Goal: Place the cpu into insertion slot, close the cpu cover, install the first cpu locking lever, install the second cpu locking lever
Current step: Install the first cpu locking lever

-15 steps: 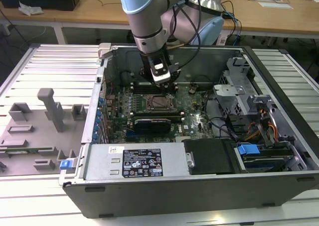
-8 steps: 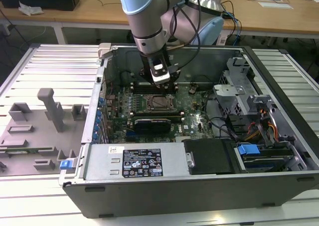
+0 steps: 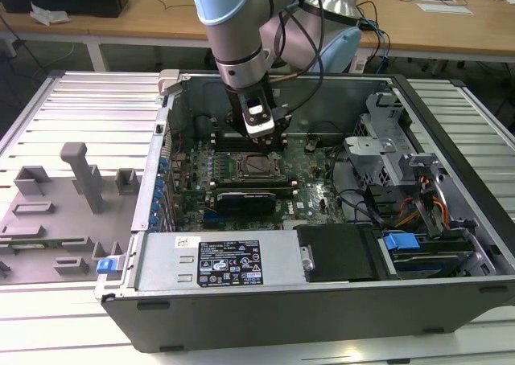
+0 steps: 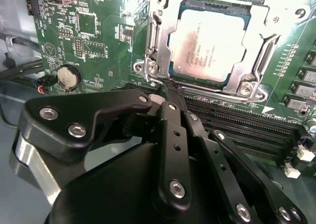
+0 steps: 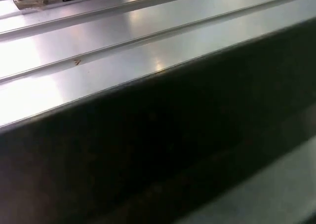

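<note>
The cpu, a pale metal square, lies flat in the insertion slot on the green motherboard. The silver cpu cover is folded down around it, its window framing the chip. My gripper hangs just off one corner of the socket, between it and the black memory slots, with its black fingers drawn together. I cannot tell whether anything is pinched between the tips. In the exterior view the gripper stands low inside the open computer case, right behind the socket.
A grey power supply box lines the case's near side, and a drive cage with cables fills the exterior view's right. A grey fixture tray lies outside on the left. A coin battery sits beside the socket. The ribbed metal table surrounds the case.
</note>
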